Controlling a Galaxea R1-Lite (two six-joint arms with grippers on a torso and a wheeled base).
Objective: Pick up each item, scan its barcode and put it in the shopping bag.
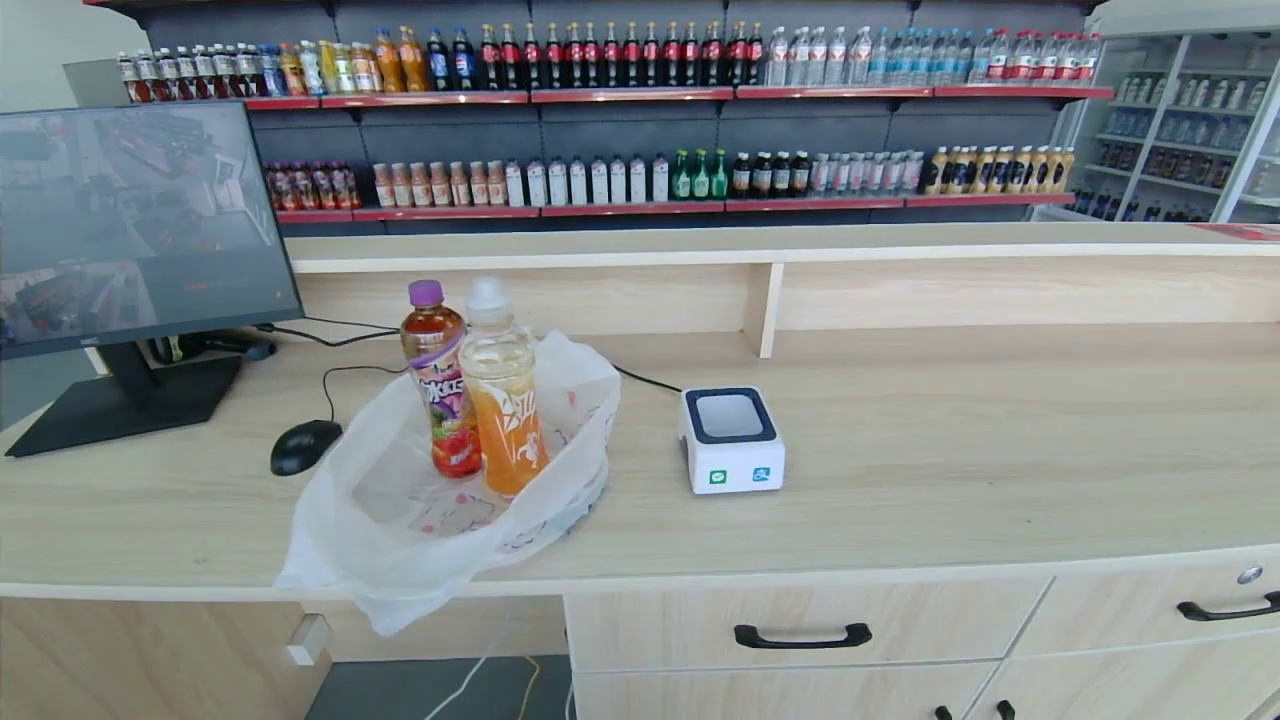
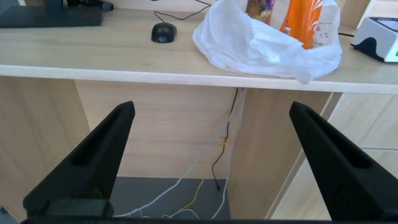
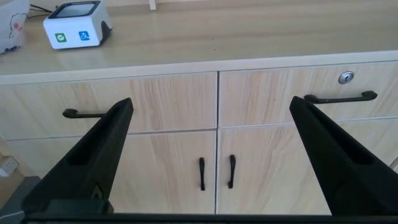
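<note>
Drawers (image 1: 900,610) (head view): closed, with black handles, set in the front of the table (image 1: 950,450).
Shopping bag (image 1: 370,520): white, mouth open upward, on the left part of the table. Its lower fold hangs over the front edge.
Purple-capped bottle (image 1: 440,390): upright inside the bag, long axis vertical, cap up.
White-capped bottle (image 1: 505,400): orange drink, also upright in the bag with its cap up, touching the purple-capped one on that bottle's right.
Scanner (image 1: 730,438): white box just right of the bag, window facing up.
Mouse (image 1: 305,446): near the bag on its left, with a monitor (image 1: 130,220) farther left.
Shelves (image 1: 650,95): rows of drinks behind the table.
Left tool (image 2: 211,112) (left wrist view): released, fingers spread wide, out in front of the table and well apart from the bag. Cables (image 2: 217,168) hang under the table.
Bag in that view (image 2: 261,43): droops over the table edge, orange bottle standing in it.
Right tool (image 3: 211,102) (right wrist view): released, fingers spread wide, facing the drawers and cupboard doors (image 3: 273,174).
Scanner in that view (image 3: 74,25): on the table top, well apart from the tool.
</note>
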